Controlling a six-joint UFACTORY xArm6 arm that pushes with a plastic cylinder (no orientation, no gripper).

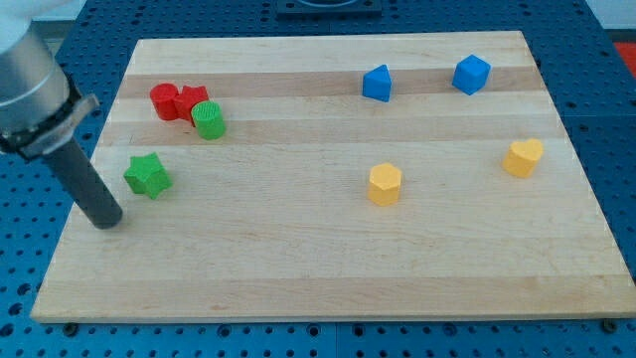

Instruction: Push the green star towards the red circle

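Note:
The green star (147, 175) lies on the wooden board (328, 259) near its left edge. The red circle (163, 100) sits above it near the view's top left, touching another red block (189, 102), which touches a green round block (209, 120). My tip (107, 221) rests on the board below and to the left of the green star, a short gap away from it. The rod slants up to the view's left.
Two blue blocks (377, 84) (472, 75) stand near the view's top right. A yellow block (385, 185) lies right of the middle and another yellow block (523, 157) near the right edge. The board's left edge is close to my tip.

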